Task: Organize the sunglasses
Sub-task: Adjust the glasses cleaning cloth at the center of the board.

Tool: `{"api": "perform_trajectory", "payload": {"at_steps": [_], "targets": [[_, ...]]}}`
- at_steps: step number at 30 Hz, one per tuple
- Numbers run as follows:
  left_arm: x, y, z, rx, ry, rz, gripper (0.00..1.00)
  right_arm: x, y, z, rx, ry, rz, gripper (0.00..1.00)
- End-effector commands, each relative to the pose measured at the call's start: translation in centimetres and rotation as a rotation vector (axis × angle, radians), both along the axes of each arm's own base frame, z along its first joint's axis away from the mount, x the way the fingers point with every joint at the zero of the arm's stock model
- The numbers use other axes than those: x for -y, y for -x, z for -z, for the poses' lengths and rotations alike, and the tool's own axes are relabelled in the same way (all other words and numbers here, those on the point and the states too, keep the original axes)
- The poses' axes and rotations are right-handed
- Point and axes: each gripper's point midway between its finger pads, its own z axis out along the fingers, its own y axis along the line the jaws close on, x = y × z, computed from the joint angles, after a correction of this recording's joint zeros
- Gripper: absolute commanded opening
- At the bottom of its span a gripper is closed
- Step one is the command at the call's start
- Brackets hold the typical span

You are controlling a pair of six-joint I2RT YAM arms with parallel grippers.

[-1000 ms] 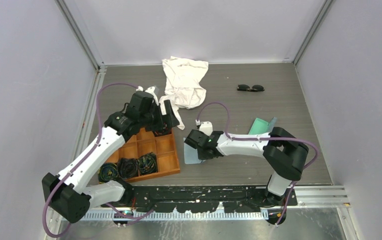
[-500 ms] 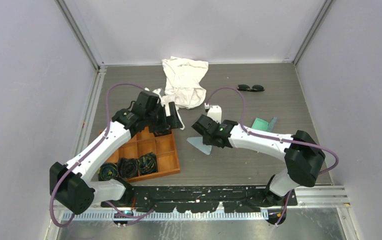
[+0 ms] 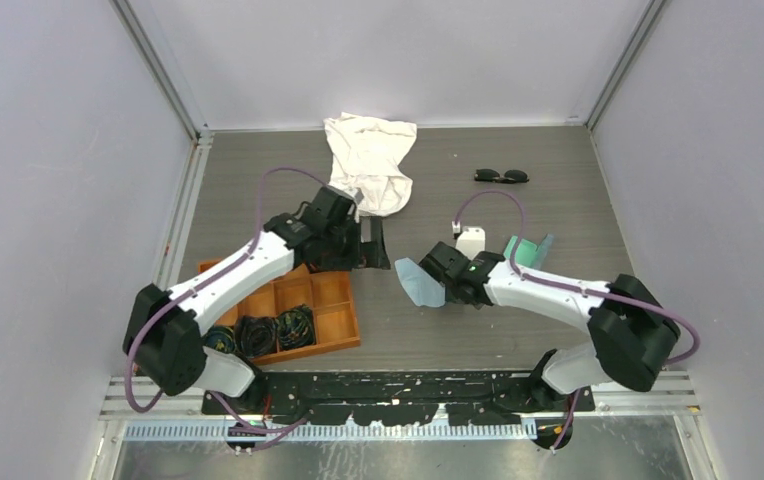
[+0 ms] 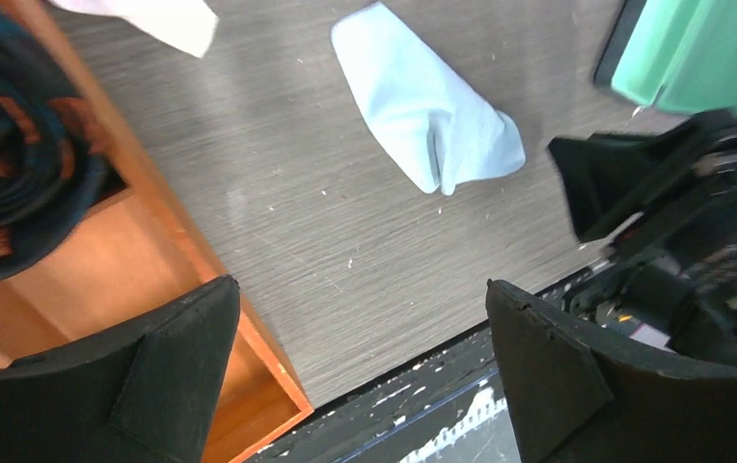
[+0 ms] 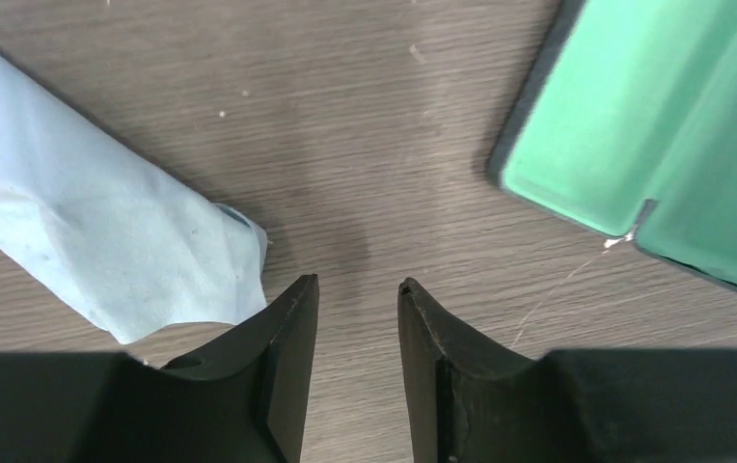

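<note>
Evidently the sunglasses point(image 3: 501, 176) have not yet been touched: they are seen lying on the surface point(image 3: 598, 210) toward the far right, well apart from both hands (whether the temples are folded cannot be told from above). The glasses case point(image 3: 524, 250) is lying open between them and the right arm, its mint-green lining turned up. The right hand point(image 5: 357, 285) is held low over bare surface between the case and a pale blue cloth point(image 5: 104, 246). Its fingers point(image 5: 283, 367) are parted by only a narrow gap and nothing is gripped between them, though the cloth's edge lies just beside one finger. The left hand point(image 4: 360, 299) is spread wide and is empty, poised past the corner of the orange tray point(image 4: 133, 241), in which dark coiled bundles point(image 4: 17, 145) are kept. A white cloth point(image 3: 370, 160) is crumpled at the far edge. The step in hand is judged to be preparation: case and cloth are laid out, and the pick-up of the glasses is not yet begun. For the next move the right hand would need to be kept low by the pale blue cloth and closed there, while the left hand is brought toward the cloth.
</note>
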Motion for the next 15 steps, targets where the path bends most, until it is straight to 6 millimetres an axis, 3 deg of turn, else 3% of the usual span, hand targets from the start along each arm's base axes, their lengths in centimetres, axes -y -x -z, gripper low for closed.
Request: {"api": "perform_trajectory", "payload": {"at_steps": [1, 4, 8, 9, 12, 15], "targets": [[3.3, 0.6, 0.2, 0.040, -0.043, 0.081, 1.00, 0.9, -1.9, -4.3, 0.159, -0.075, 0.073, 0.40], [5.3, 1.9, 2.3, 0.001, -0.087, 0.106, 0.99, 1.2, -2.4, -5.7, 0.193, -0.130, 0.101, 0.35], [6.2, 1.1, 3.3, -0.012, -0.062, 0.045, 0.78, 0.3, -2.3, -6.0, 0.169, -0.249, 0.113, 0.33], [6.4, 0.9, 3.3, -0.009, -0.053, 0.035, 0.74, -0.3, -2.0, -5.6, 0.148, -0.283, 0.110, 0.33], [6.6, 0.9, 3.3, -0.014, -0.050, 0.044, 0.70, -2.5, -1.0, -3.9, 0.066, -0.390, 0.103, 0.50], [6.2, 1.0, 3.6, -0.012, -0.074, 0.047, 0.70, -3.8, -0.1, -1.6, 0.002, -0.464, 0.132, 0.54]]}}
